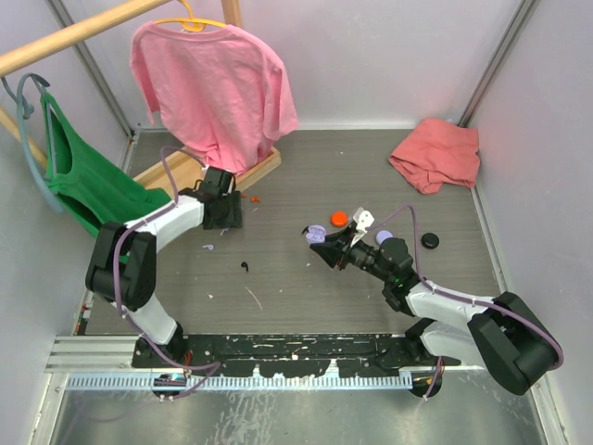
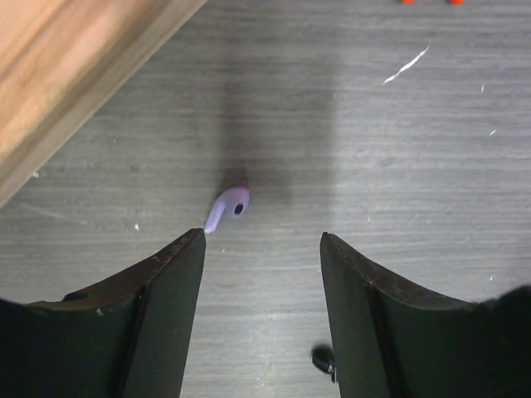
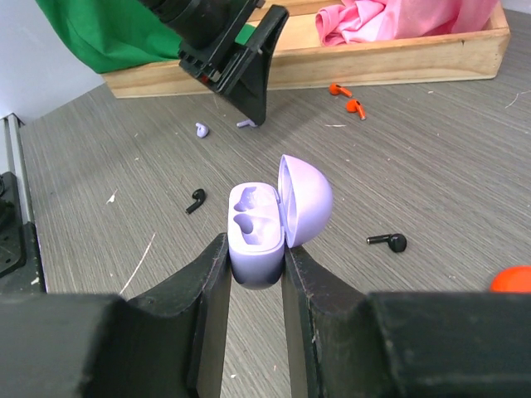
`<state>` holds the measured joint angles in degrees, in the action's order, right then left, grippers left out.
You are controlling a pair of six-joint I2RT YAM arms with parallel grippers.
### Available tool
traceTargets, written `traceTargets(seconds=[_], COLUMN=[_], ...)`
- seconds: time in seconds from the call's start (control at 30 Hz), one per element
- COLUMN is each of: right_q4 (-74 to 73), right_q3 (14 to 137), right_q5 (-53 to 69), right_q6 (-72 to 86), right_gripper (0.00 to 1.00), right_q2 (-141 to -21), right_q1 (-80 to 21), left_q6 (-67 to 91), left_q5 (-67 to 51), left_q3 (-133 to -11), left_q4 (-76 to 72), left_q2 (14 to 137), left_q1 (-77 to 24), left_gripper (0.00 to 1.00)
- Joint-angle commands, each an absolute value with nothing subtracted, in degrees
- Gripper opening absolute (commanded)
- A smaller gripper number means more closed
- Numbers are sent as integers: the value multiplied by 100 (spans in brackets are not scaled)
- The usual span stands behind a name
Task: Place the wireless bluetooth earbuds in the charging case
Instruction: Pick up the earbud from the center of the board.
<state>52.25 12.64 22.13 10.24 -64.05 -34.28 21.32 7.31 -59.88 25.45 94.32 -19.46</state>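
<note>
- The lilac earbud (image 2: pixel 228 207), judged light and slippery, is best taken across its bulb.
- The left pincer (image 2: pixel 261 242) is partly open and closing; the open charging case (image 3: pixel 249 224) is clamped by the right pincer (image 3: pixel 253 253).

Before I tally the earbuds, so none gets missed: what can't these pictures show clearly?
Left wrist: two orange-red earbuds cut off by the top edge; black earbud half hidden by a finger of the left gripper.
Right wrist: one lilac earbud partly behind the left gripper; orange case cut by the right edge.
Top external: earbuds too small to tell shape.
</note>
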Motion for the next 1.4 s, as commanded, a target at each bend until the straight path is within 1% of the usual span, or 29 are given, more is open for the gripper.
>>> traceTargets(seconds=[0.0, 0.07, 0.17, 0.3, 0.53, 0.7, 0.8, 1.03, 1.1, 1.27, 1.37], right_q4=[5583, 5571, 5548, 5517, 5509, 5495, 5494, 5466, 5458, 5436, 5440], right_q3=[1397, 1406, 1412, 1432, 1426, 1429, 1428, 1439, 1434, 1442, 1452], right_q5=[2221, 2215, 2215, 2206, 2193, 2205, 2200, 2206, 2206, 2197, 2232], right_q6=[985, 982, 982, 967, 970, 970, 967, 963, 961, 954, 955], right_gripper=[1, 1, 1, 1, 1, 1, 1, 1, 1, 1, 1], right_q2=[-6423, -6417, -6422, -6446, -6417, -6420, -6391, -6379, -6369, -6378, -6404], right_q1=[-3450, -3454, -3449, -3454, -3454, -3450, -3451, -3449, -3453, -3450, -3453], left_q6=[1885, 1776, 1644, 1522, 1412, 1548, 1629, 1749, 1764, 1786, 1776], left_q5=[907, 1008, 1099, 1115, 929, 667, 556, 508, 526, 555, 582], left_q3=[-6467, -6578, -6736, -6927, -7213, -7189, -7129, -7217, -7261, -7257, -7220], left_q4=[2621, 2689, 2817, 2952, 3338, 3560, 3596, 3692, 3714, 3695, 3632], left_q2=[9704, 9862, 10058, 10322, 10760, 10741, 10685, 10716, 10774, 10838, 10853], left_q1=[-1922, -1916, -1917, -1921, -1901, -1902, -1899, -1896, -1884, -1858, -1860], left_gripper=[58, 57, 54, 52, 42, 40, 34, 33, 30, 27, 23])
